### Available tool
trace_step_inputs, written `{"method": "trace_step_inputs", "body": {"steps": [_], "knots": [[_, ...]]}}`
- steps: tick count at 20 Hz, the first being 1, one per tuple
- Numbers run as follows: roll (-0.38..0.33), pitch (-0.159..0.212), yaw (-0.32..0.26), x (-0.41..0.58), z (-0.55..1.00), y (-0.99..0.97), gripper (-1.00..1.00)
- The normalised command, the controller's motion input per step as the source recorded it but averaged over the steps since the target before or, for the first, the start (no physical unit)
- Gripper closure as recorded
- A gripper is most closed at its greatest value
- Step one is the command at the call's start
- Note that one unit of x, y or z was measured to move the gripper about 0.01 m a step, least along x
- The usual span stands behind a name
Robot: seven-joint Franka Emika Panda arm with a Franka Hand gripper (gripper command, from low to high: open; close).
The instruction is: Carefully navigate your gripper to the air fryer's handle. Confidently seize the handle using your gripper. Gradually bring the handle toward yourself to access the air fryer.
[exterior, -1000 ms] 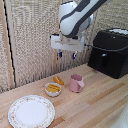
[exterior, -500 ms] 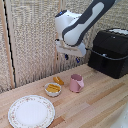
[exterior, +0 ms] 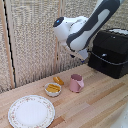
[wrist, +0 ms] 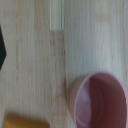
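The black air fryer (exterior: pixel 111 52) stands at the exterior view's right on the wooden table. Its handle (exterior: pixel 93 53) is a dark bar on the front, hard to tell from the black body. My gripper (exterior: pixel 82 55) hangs below the white arm, just off the fryer's front, apart from the handle and above the pink cup (exterior: pixel 76 83). The wrist view looks down at a slant, with the cup (wrist: pixel 100 102) at its lower right. One dark fingertip (wrist: pixel 2 50) shows at that picture's edge and nothing is between the fingers. The air fryer is out of the wrist view.
A small bowl of yellow food (exterior: pixel 53 89) and an orange item (exterior: pixel 58 80) sit beside the cup. A patterned plate (exterior: pixel 31 111) lies toward the front. A reed screen (exterior: pixel 35 40) backs the table (exterior: pixel 95 107).
The arm has swung toward the exterior view's right, bringing the gripper from over the bowl to close beside the air fryer's front.
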Motion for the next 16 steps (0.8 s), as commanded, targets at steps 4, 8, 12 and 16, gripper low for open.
{"method": "trace_step_inputs", "body": {"steps": [4, 8, 12, 16], "knots": [[-0.365, -0.118, 0.216, 0.0, -0.19, -0.18, -1.0], [-0.302, -0.095, 0.222, 0.0, -0.2, -0.28, -1.0], [-0.245, -0.086, 0.201, -0.129, -0.34, -0.4, -1.0], [-0.184, -0.109, 0.119, -0.424, -0.29, -0.57, -1.0]]}}
